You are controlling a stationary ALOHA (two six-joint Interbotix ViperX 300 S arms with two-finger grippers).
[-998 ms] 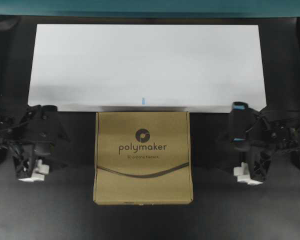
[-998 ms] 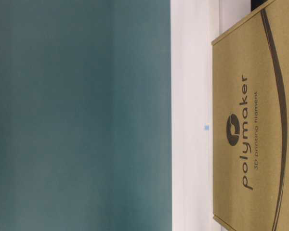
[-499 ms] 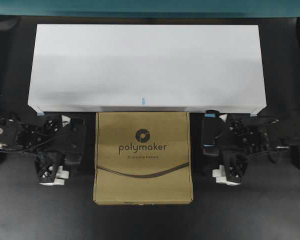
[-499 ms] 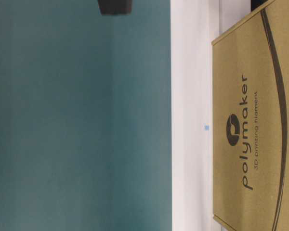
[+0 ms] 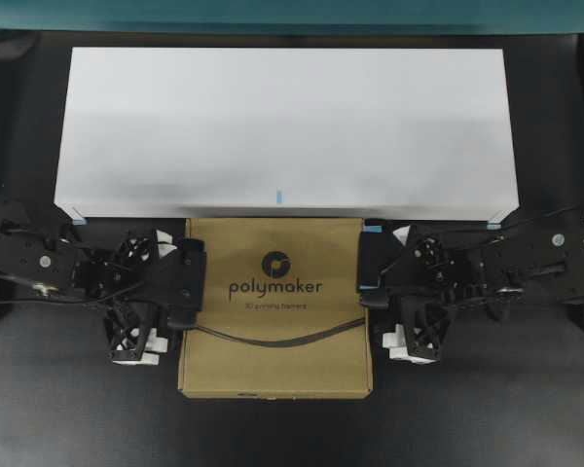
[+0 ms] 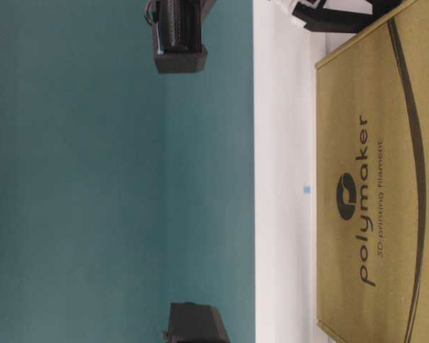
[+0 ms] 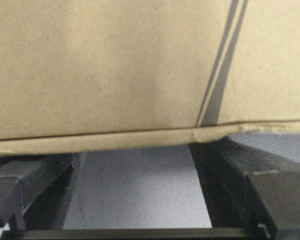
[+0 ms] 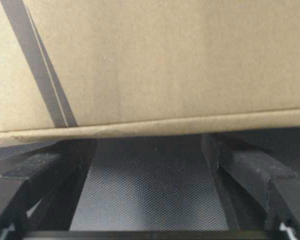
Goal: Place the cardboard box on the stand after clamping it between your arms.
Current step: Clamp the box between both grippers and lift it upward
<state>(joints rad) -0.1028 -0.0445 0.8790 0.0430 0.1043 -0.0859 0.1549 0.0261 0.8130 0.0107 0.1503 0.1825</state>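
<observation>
- One cardboard box, flat, square and brown, lies on the dark tabletop just in front of the stand, a wide, smooth white platform.
- Left gripper presses against the box's left edge, fingers spread apart.
- Right gripper meets the opposite edge, fingers likewise parted.
- Both arms reach inward, level and low.

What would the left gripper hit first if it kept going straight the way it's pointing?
The cardboard box. The left gripper points at the box's side edge and already looks to be at it; its wrist view is filled by that edge. Actual contact is hard to confirm.
</observation>
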